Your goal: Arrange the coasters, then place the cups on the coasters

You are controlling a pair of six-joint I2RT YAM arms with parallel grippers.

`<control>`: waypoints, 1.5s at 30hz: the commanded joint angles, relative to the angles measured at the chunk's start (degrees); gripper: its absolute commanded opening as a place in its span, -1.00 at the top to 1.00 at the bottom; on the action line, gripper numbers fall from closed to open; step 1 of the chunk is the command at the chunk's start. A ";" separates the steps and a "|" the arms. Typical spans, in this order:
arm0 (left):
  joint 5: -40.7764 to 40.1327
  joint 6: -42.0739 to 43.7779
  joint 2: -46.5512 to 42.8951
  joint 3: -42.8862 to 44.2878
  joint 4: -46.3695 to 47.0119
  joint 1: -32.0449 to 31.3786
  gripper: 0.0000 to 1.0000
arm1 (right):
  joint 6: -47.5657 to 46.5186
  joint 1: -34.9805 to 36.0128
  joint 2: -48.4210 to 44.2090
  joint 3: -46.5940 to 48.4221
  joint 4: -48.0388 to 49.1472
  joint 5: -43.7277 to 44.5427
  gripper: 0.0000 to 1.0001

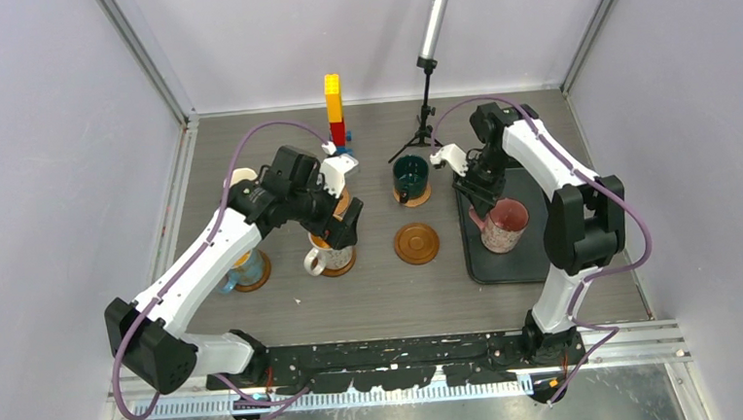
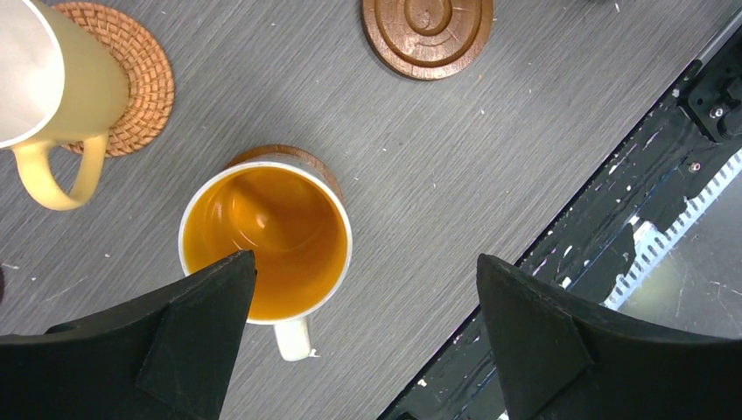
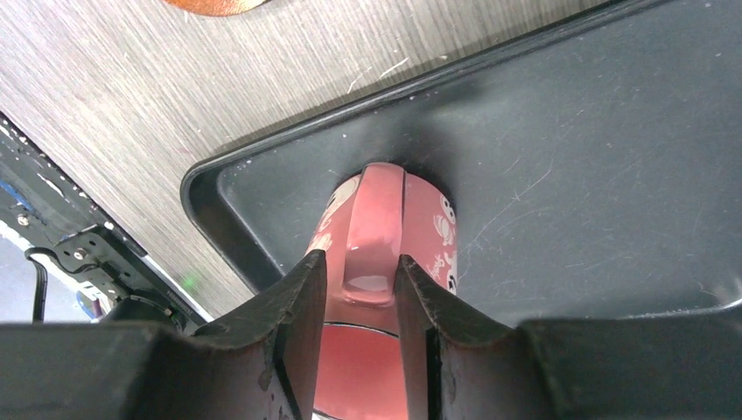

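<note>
**Grey wood-grain table in a pale-walled booth, with mugs on coasters and one mug on the tray**

A grey wood-grain table point(image 1: 373, 302) forms the floor of a booth with pale lilac walls point(image 1: 52, 142) and aluminium corner posts point(image 1: 149, 63). A black mounting rail point(image 1: 405, 349) runs along the table's near edge. At the back stand a yellow, red and blue brick tower point(image 1: 334, 110) and a small black tripod point(image 1: 426, 129).

A black rectangular tray point(image 1: 493, 269) lies on the right side of the table, and the pink ceramic mug point(image 1: 507, 226) stands upright on it. The right gripper point(image 3: 360, 262) straddles the pink handle point(image 3: 372, 236) with its jaws narrow. Whether they press on the handle cannot be told.

The left gripper point(image 2: 365, 262) hovers with its jaws wide apart over the white mug with orange inside point(image 2: 262, 232). This mug sits on a dark wooden coaster point(image 2: 284, 153). Near it, the cream-yellow mug point(image 2: 61, 79) rests on a woven round coaster point(image 2: 140, 79).

A ringed dark wooden coaster point(image 1: 416, 243) lies alone at mid-table. Just behind it is the dark green mug point(image 1: 410, 173) on a brown coaster point(image 1: 416, 201). At the left, the light blue mug point(image 1: 240, 267) sits on an orange-brown coaster point(image 1: 259, 272), partly under the left arm point(image 1: 205, 259).
</note>
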 commanded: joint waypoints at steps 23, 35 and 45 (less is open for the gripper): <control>1.39 3.34 2.49 5.54 1.82 0.27 -0.99 | -0.25 4.90 -7.89 -3.19 -7.28 -6.76 0.09; 0.91 7.12 11.01 13.26 2.45 -4.02 -0.96 | 19.48 -3.61 -9.69 9.29 0.11 -17.21 0.03; -3.15 14.58 32.93 34.94 -3.18 -16.82 -0.85 | 29.11 -25.83 -10.93 9.72 1.81 -21.23 0.01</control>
